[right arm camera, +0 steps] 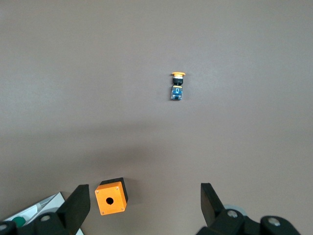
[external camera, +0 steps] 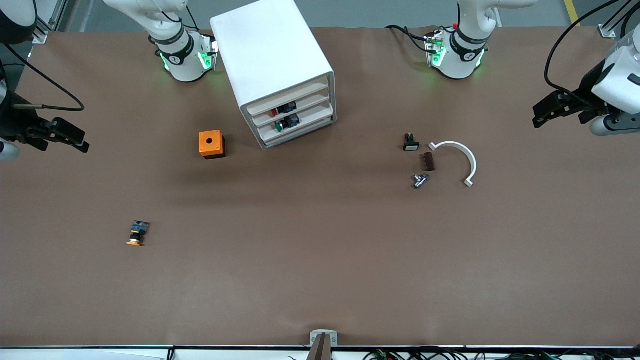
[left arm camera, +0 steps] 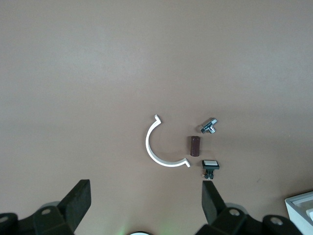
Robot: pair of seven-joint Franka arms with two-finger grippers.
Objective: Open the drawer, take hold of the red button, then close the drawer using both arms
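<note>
Hovering with fingers spread: my left gripper at the left arm's table end, my right gripper at the other. Between them, the boxy white cabinet, its top drawer shut, holding the red-capped button; nearby, an orange cube, a curved white bracket

On the brown desk, an orange cube sits at center-left of the frame, an orange-capped button at lower left, while a white curved bracket, brown block, metal fitting and white-capped switch cluster at center-right.
</note>
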